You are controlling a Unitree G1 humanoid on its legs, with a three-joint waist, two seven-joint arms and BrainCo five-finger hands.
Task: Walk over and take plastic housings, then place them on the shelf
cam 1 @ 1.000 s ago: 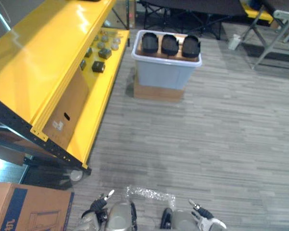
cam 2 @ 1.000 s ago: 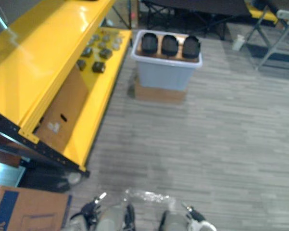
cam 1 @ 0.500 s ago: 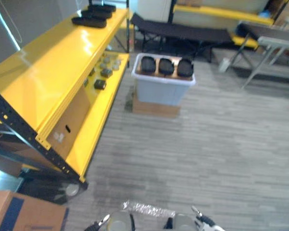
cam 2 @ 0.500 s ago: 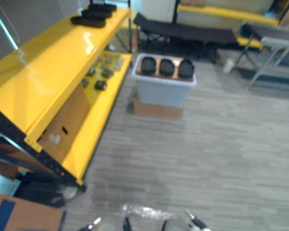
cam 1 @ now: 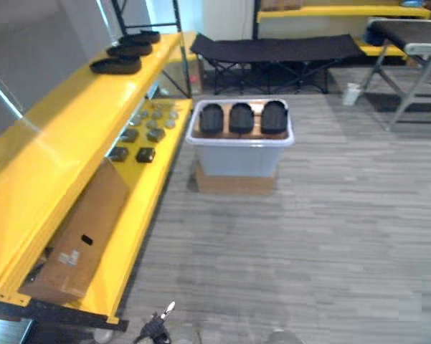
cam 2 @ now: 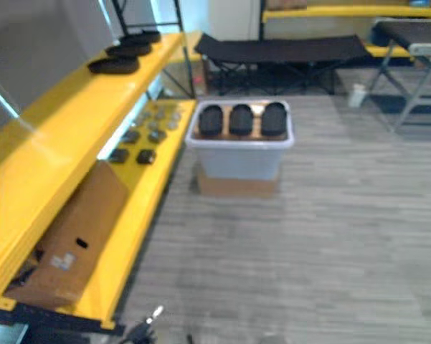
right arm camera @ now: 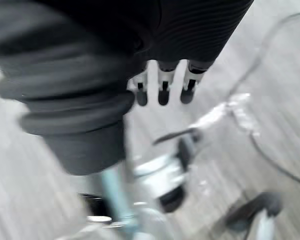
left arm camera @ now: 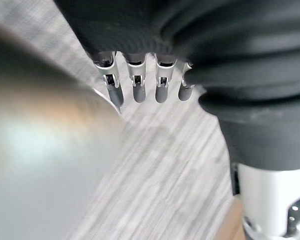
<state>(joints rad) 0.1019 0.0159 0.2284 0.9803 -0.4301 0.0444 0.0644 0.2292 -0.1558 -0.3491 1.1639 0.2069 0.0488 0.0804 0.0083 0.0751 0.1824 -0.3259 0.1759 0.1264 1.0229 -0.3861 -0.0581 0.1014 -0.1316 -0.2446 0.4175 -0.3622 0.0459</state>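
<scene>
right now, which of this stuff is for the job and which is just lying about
For the job: black housings in the grey bin; yellow shelf, with placed housings on top.
Lying about: small parts on the lower level, leaning cardboard, black cot, white cup.

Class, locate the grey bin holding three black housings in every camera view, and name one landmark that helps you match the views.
Left eye view: grey bin at upper centre, on a cardboard box, three plastic housings inside.
Right eye view: grey bin again at upper centre.
Left wrist view: left robot hand above grey floor.
Right wrist view: right robot hand above the floor.
Shared landmark: yellow shelf, left of the bin in both eye views.
</scene>
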